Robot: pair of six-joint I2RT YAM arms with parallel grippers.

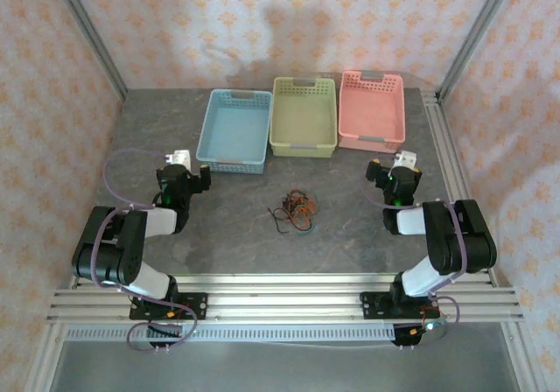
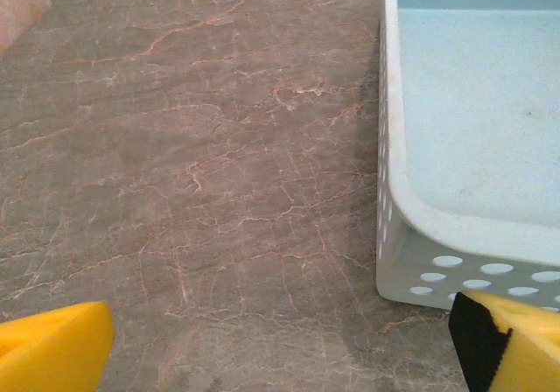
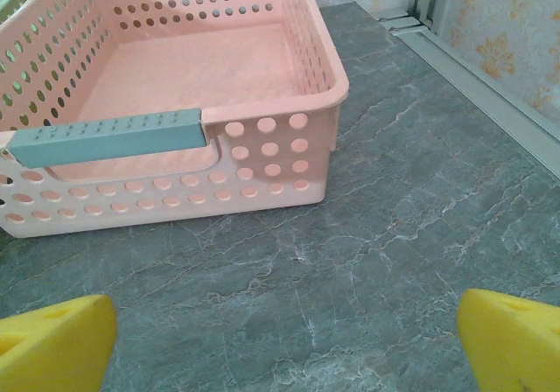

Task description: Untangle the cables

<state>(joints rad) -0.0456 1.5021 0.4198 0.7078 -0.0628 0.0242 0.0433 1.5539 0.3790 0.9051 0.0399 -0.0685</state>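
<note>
The left claw (image 1: 180, 159) and right claw (image 1: 402, 161) gape wide, empty; the cables (image 1: 295, 210) lie bunched mid-counter (image 1: 236, 234), between them. We should pinch separate outer strands, then draw apart gently.

three baskets on one grey table (image 1: 350, 234): 1 blue basket (image 1: 232, 163), 1 green basket (image 1: 303, 150), 1 pink basket (image 1: 372, 138). one small tangle of cables (image 1: 295, 210), black, orange-red & brown; no. of strands can't be told. two arms (image 1: 122, 243), 1 gripper each, left gripper (image 2: 280, 346) & right gripper (image 3: 284, 339), w/ 2 yellow fingers (image 2: 52, 348) apiece.
</note>
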